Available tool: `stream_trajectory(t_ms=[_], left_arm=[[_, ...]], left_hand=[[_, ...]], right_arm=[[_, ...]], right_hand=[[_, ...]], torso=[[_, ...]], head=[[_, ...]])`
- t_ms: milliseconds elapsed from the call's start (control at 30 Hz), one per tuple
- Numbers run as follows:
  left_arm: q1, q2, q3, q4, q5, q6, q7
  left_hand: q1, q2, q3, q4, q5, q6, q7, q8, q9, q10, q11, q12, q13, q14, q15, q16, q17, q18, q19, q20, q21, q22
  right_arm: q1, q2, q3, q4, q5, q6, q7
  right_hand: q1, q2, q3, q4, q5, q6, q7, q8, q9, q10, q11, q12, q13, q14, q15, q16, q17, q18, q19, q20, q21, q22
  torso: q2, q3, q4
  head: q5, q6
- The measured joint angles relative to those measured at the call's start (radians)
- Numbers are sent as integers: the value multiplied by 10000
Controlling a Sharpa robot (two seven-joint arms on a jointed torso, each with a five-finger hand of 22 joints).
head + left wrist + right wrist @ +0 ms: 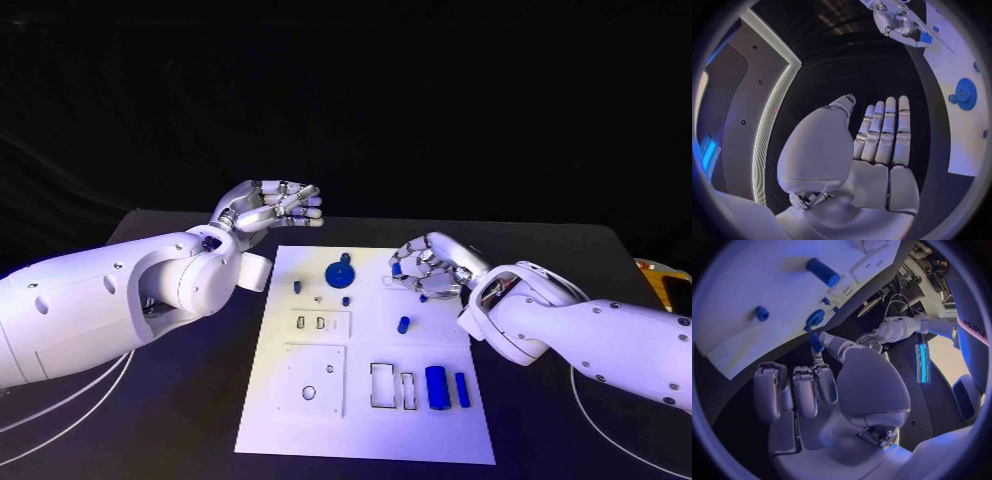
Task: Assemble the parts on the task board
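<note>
The white task board point(325, 420) lies in the middle of the table. On it are a blue gear point(340, 275), a small blue peg point(297, 286), a short blue cylinder point(404, 323) and two long blue blocks point(437, 387) beside empty slots. My right hand point(430, 268) hovers over the board's far right part and pinches a small blue part point(817, 342) between thumb and a finger. My left hand point(267, 210) is raised beyond the board's far left corner, fingers straight point(886, 130) and holding nothing. The gear point(965, 93) and the blue cylinder point(823, 271) also show in the wrist views.
A white block point(254, 270) by the board's far left edge is part of my left wrist. A yellow object point(663, 282) lies at the table's right edge. White cables point(65, 400) curve across the table at both near sides.
</note>
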State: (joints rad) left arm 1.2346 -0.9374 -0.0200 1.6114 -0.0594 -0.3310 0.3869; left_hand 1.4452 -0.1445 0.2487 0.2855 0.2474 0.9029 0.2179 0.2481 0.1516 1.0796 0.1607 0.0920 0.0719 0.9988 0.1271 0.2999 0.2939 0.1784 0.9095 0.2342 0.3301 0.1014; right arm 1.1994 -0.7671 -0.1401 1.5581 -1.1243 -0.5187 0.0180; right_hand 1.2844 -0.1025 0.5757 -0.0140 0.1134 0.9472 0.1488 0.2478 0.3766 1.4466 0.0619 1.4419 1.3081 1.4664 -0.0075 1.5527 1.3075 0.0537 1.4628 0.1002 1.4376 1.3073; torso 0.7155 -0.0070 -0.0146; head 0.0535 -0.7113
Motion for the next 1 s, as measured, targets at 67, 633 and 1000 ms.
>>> stream_trajectory(t_ms=[67, 633, 1000], left_arm=[[0, 32, -2, -37, 0, 1, -5], [0, 200, -9, -144, 1, 4, -50], [0, 220, -11, -101, 1, 5, -74]], left_hand=[[0, 0, 0, 0, 0, 0, 0, 0, 0, 0, 0, 0, 0, 0, 0, 0, 0, -1, 0, 0, 0, 0], [0, 0, 0, 0, 0, 0, 0, 0, 0, 0, 0, 0, 0, 0, 0, 0, -1, 0, 0, 0, 0, 1], [0, 0, 0, 0, 0, 0, 0, 0, 0, 0, 0, 0, 0, 0, 0, 0, -2, 0, 0, 0, 0, 1]], right_arm=[[-16, 272, -13, 113, -99, -46, -254], [-639, 1808, -149, 201, -1339, -48, -1747], [-931, 2343, -194, -200, -2037, 3, -2172]], right_hand=[[0, 0, 13, -13, -34, -1, -1, 0, 0, 0, 0, 0, 0, 0, 0, 0, 0, 0, 0, 0, -50, 4], [-137, -5, -3, -56, -231, 20, 19, 0, 0, -37, -36, 0, -3, 0, 1, 0, -1, -1, -38, -37, -68, 7], [-271, -79, -32, -83, -271, 24, 16, 158, 0, -37, -36, 0, -4, 0, 1, 0, -1, 0, -38, -36, -68, 5]], torso=[[-25, -13, 15], [-125, -67, 19], [-109, -70, 33]], head=[[12, -19], [207, -217], [254, -276]])
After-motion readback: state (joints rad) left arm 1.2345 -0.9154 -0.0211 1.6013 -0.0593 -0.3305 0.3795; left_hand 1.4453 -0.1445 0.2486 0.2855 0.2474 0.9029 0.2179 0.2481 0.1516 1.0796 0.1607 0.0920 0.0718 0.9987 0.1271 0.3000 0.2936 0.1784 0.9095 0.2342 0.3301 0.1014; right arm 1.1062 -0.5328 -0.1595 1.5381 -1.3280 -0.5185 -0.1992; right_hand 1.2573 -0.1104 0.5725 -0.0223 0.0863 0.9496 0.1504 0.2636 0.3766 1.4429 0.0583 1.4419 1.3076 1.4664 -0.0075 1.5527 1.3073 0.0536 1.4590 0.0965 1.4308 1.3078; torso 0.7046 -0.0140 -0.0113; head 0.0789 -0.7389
